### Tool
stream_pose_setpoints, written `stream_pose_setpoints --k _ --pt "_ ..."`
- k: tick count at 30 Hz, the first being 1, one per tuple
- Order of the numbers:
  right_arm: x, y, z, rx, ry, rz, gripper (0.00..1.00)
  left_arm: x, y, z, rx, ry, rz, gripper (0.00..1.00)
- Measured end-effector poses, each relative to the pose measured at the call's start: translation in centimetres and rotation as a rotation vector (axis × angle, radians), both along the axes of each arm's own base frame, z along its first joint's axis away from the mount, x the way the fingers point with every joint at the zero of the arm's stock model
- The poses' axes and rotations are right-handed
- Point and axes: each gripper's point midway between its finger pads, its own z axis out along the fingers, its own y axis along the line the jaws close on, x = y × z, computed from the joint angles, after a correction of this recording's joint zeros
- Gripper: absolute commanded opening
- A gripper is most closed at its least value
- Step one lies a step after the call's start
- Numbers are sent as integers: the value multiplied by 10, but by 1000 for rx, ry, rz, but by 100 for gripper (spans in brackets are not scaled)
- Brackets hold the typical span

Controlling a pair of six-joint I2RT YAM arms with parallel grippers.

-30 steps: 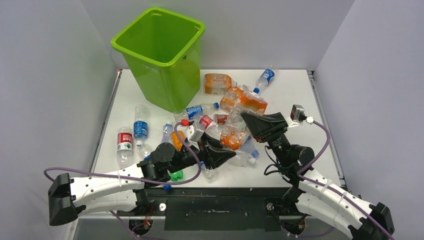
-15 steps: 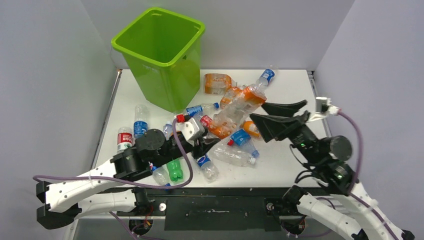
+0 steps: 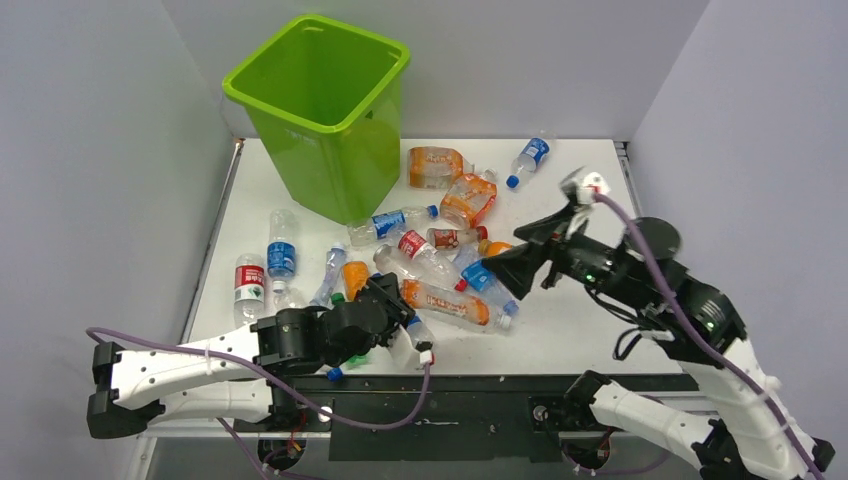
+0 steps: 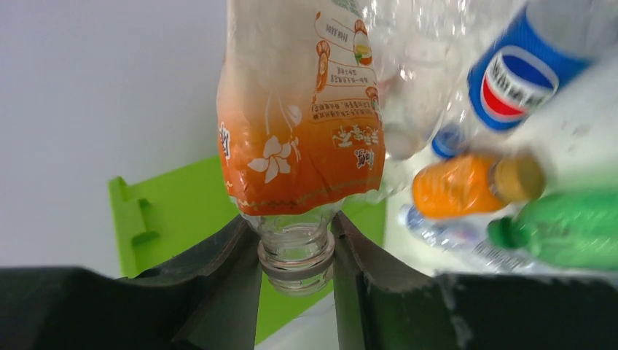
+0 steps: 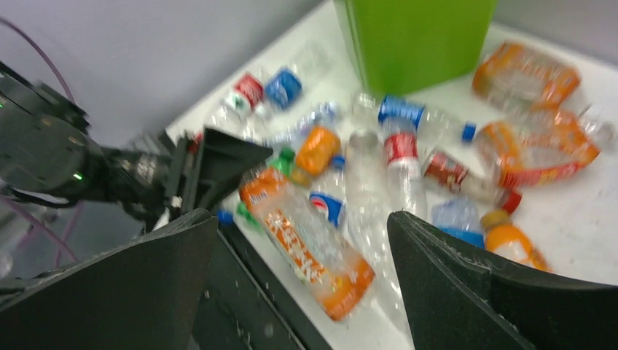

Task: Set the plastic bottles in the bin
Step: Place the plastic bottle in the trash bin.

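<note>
At near counter (image 3: 585, 335) edge: left jaws clench neck of crumpled orange-labelled plastic bottle (image 4: 299, 131).
Right jaws: released, empty.
Advice: lift it well above tall lime-green plastic bin (image 3: 330, 150) rim.

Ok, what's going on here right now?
The left fingers are closed on the neck of an uncapped orange-labelled bottle at the near edge of the pile. The right fingers hang open above the pile, holding nothing. The other bottles lie scattered on the table. The bin stands at the far left.
</note>
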Motion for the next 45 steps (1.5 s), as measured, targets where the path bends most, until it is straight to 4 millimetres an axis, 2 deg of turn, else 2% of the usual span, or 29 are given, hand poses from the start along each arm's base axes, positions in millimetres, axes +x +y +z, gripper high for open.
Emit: stream_pose_setpoints --k 1,3,5,7,9,11,13,15,18,22,27,32,38,41,43,45 --pt "1 4 -15 -46 34 20 90 2 4 -8 77 -36 -19 0" --pt "2 13 -46 -128 98 63 90 3 5 -6 155 -98 -54 0" --pt "-1 17 -78 -205 162 105 90 1 2 4 169 -123 -87 0" --pt "-6 17 -99 -259 201 139 90 -3 -3 20 162 -100 -114 0" --pt "-10 15 -108 -289 208 162 91 -9 -11 39 136 -39 -133 0" --pt "-15 14 -109 -296 187 187 91 -18 -25 59 85 50 -155 0" --pt "-19 13 -107 -290 160 211 91 -28 -35 66 50 130 -182 0" --pt "-23 14 -106 -286 138 240 91 -40 -37 56 60 224 -209 0" --pt "-26 16 -105 -289 113 276 91 -56 -28 27 138 368 -225 0" --pt "-28 21 -104 -291 98 314 91 -60 -17 9 184 467 -194 0" --pt "-31 33 -112 -298 123 378 92 -54 -7 5 186 510 -152 0" --pt "-41 46 -136 -322 171 445 92 -48 -3 2 183 521 -125 0" --pt "-58 65 -153 -348 186 519 96 -44 1 -8 203 536 -101 0" --pt "-62 74 -171 -392 199 534 98 -42 1 -10 204 542 -90 0" --pt "-63 77 -186 -430 217 530 90 -42 0 -11 207 547 -85 0" --pt "-62 78 -200 -465 232 516 76 -43 8 -16 243 560 -69 0"
